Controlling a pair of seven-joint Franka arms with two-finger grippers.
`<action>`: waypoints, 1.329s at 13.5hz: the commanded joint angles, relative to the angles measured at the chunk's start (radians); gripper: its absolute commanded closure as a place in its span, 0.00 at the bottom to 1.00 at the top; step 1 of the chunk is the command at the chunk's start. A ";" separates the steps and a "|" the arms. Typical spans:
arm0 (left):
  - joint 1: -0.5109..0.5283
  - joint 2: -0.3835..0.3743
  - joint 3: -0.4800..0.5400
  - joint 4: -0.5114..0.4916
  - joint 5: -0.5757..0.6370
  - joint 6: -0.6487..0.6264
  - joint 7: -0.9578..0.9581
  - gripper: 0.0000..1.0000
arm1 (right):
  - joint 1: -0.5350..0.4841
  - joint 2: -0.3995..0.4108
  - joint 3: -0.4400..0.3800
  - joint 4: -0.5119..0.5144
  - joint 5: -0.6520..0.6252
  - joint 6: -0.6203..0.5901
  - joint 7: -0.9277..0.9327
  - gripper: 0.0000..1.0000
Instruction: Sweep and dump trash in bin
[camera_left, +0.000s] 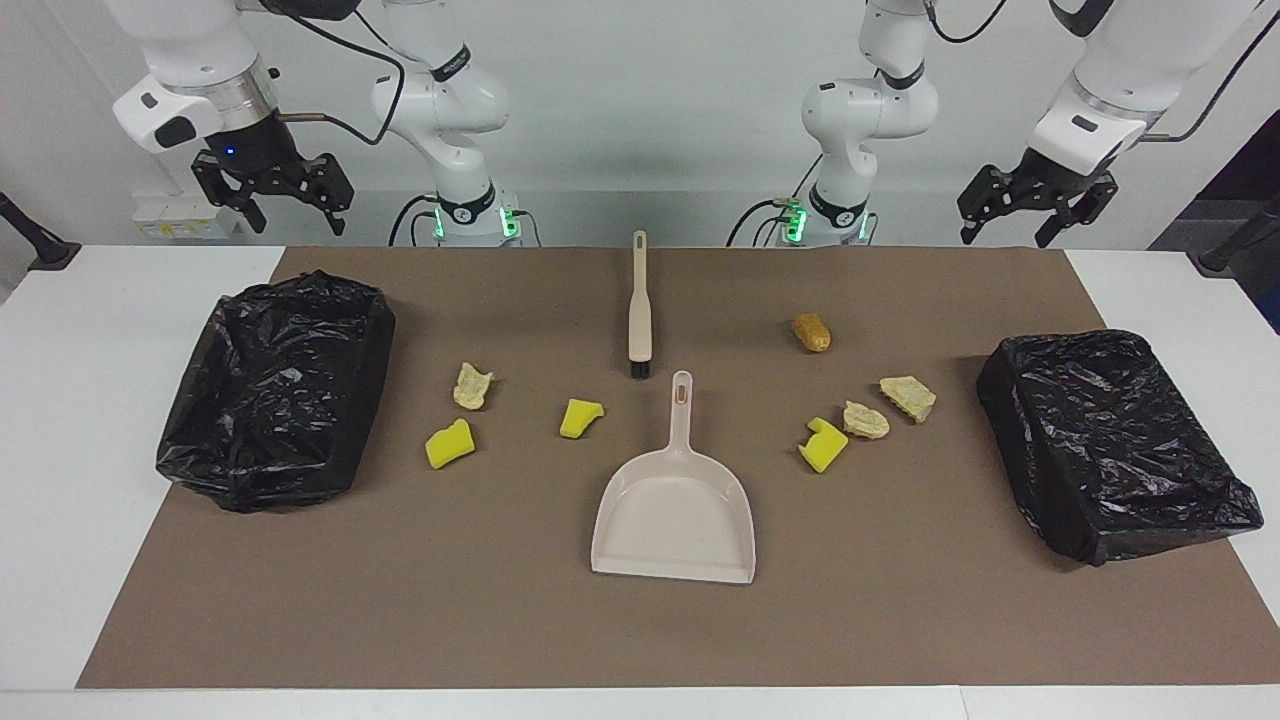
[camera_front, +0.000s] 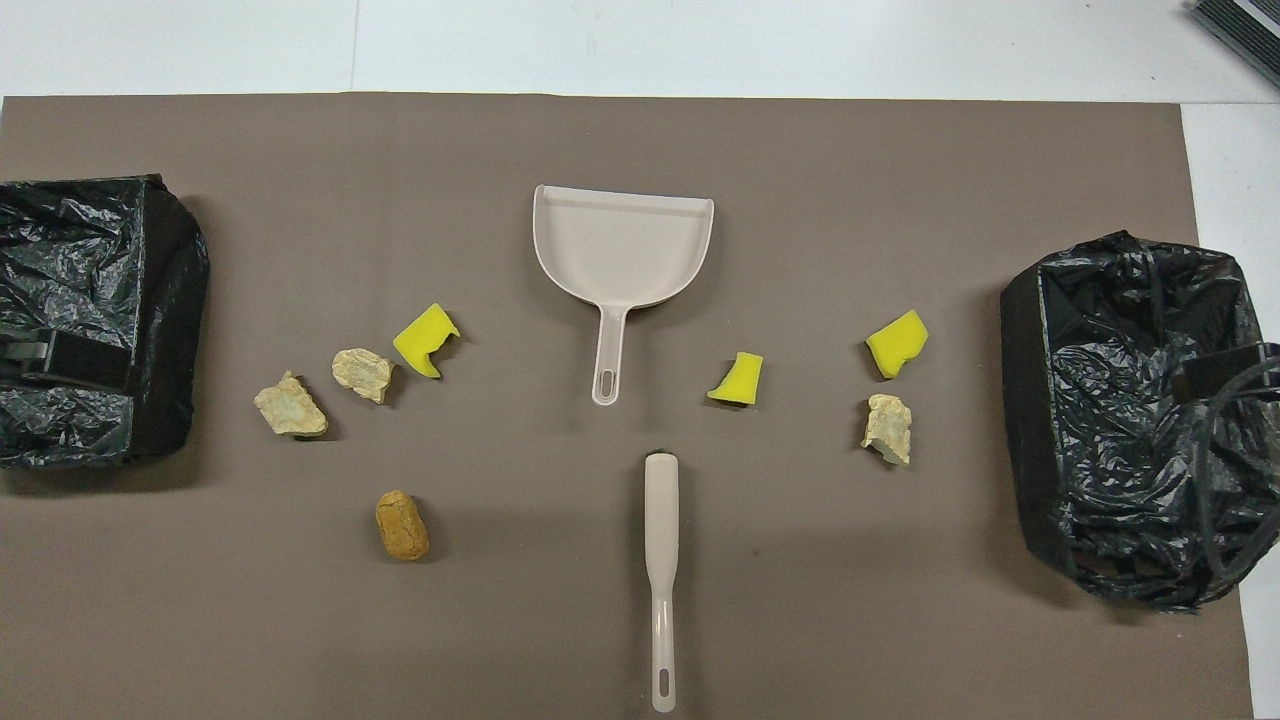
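Trash lies in two loose groups on the brown mat, either side of the tools. Nearest the robots is an orange-brown lump, beside the brush. Farther out, toward the left arm's end, sit two tan lumps and a yellow chunk; toward the right arm's end, a tan lump and two yellow chunks. The dustpan lies farthest out, handle toward the brush. A black-lined bin stands at each end. Both arms wait raised, the left gripper and the right gripper with fingers spread, holding nothing.
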 joint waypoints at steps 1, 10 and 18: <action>0.000 -0.007 -0.003 0.008 0.005 -0.025 -0.012 0.00 | -0.014 -0.021 0.004 -0.030 0.006 0.024 -0.033 0.00; -0.002 -0.008 -0.003 -0.003 -0.001 -0.015 -0.016 0.00 | -0.015 -0.020 0.002 -0.019 0.005 0.014 -0.037 0.00; -0.004 -0.008 -0.003 -0.037 -0.003 0.000 -0.019 0.00 | 0.079 0.002 0.012 -0.024 0.009 0.051 0.102 0.00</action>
